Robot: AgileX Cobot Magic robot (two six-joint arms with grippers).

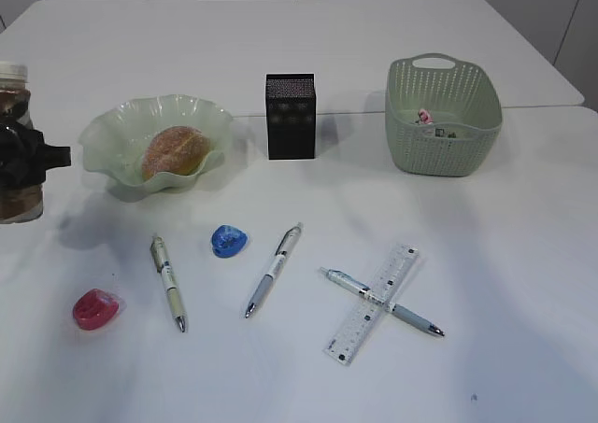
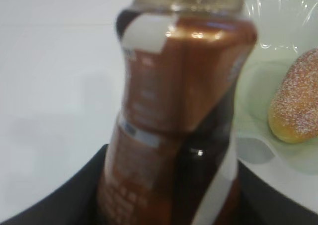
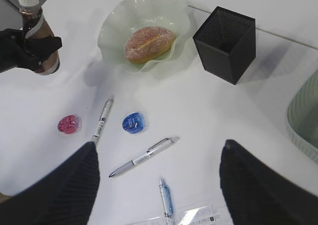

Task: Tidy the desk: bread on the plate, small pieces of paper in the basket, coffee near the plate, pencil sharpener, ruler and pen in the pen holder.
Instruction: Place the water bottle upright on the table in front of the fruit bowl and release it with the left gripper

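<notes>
- The left gripper (image 1: 23, 157) is at the desk's (image 1: 523, 283) left edge, its black fingers (image 3: 47, 45) clamped around the middle of the coffee bottle (image 1: 17, 143); the bottle stands upright, its white cap up.
- In the right wrist view a shadow lies on the desk beside the bottle's base; I cannot tell whether the base touches the surface.
- The bottle is just left of the plate (image 1: 112, 138), apart from its ruffled rim.
- The bread (image 1: 176, 152) lies in the plate, toward the desk's rear left.
- The pen holder (image 1: 291, 115) stands upright near the middle of the desk's rear part, between the plate and the basket (image 1: 444, 115).
- The basket sits toward the rear right; small scraps (image 1: 425, 117) lie on its floor, one pinkish.
- A red pencil sharpener (image 1: 95, 308) lies near the front left, and a blue pencil sharpener (image 1: 228, 240) further back and to the right.
- A white pen (image 1: 168, 282) lies between the two sharpeners.
- A silver pen (image 1: 273, 269) lies slanted just right of the blue sharpener.
- The clear ruler (image 1: 372, 303) lies front right of centre, with a blue-barrelled pen (image 1: 383, 303) crossing over it.
- The right gripper (image 3: 159, 185) hangs above the front of the desk with its jaws spread wide and nothing between them.
</notes>
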